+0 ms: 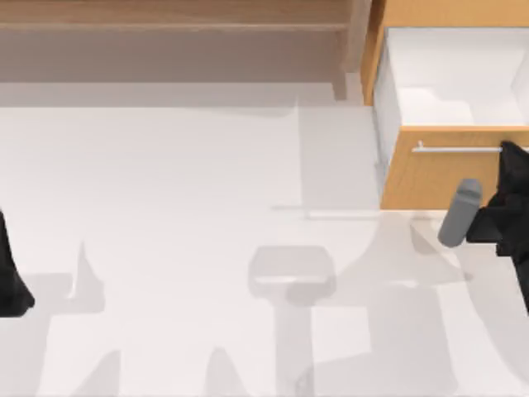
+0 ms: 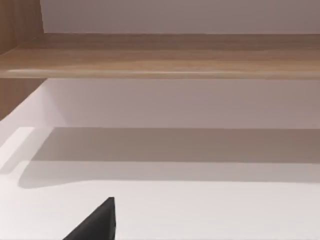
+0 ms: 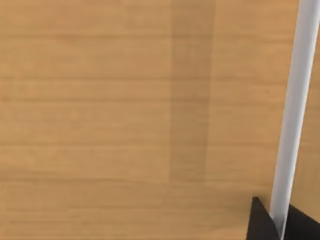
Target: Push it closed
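Observation:
The drawer [image 1: 438, 178] stands pulled out at the table's back right, its orange-tan front panel [image 3: 125, 125] facing the table and its white inside [image 1: 455, 74] in sight. A thin silver bar handle [image 1: 455, 150] runs across the panel. My right gripper [image 1: 512, 161] is at the handle's right end, against the panel. In the right wrist view its black fingertips [image 3: 257, 222] sit tight on either side of the handle [image 3: 297, 100]. My left gripper [image 1: 10, 285] is parked at the table's left edge, with one finger [image 2: 97, 222] well off to the side.
A paler brown wooden shelf unit [image 1: 165, 25] spans the back of the table to the left of the drawer, and it faces the left wrist camera [image 2: 160, 55]. The white tabletop [image 1: 207, 207] lies between the two arms.

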